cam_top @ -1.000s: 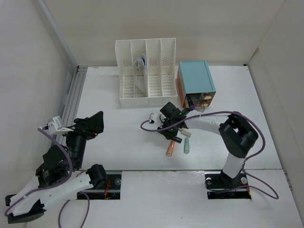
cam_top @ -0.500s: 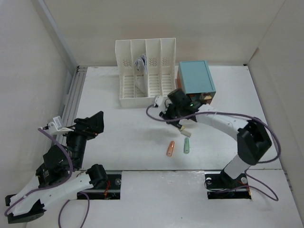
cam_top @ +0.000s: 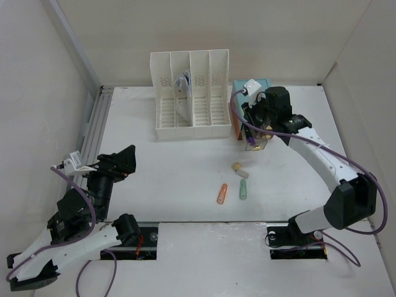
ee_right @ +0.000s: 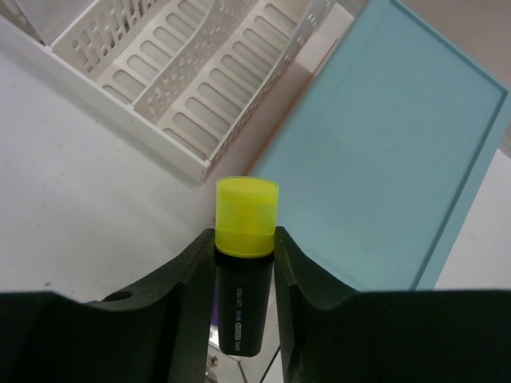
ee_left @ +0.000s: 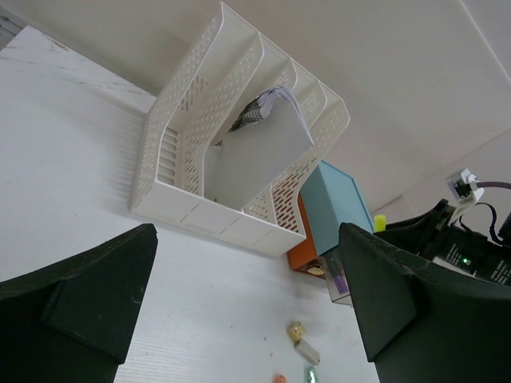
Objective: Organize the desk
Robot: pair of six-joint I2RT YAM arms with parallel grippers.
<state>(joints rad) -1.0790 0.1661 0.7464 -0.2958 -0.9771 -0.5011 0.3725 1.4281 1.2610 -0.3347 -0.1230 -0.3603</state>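
Near the left edge of the desk (cam_top: pixel 154 179), the left gripper (cam_top: pixel 120 162) is held idle, fingers apart. Loose markers (cam_top: pixel 221 193) are seen towards the front edge. By the far edge, a yellow-capped highlighter (ee_right: pixel 247 215) is clamped in the right gripper (ee_right: pixel 243 251) above the teal drawer box (cam_top: pixel 255 108), presumably for stowing.

White desk (cam_top: pixel 154 179), rack (cam_top: pixel 192 117), teal box (ee_right: pixel 383 159), orange marker (cam_top: pixel 221 193), green marker (cam_top: pixel 243 190)

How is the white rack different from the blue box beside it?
The white rack is wider than the blue box. The rack has open slots, one holding paper; the box has a flat closed top. The rack is white; the box has an orange side. Both stand at the far end of the desk.
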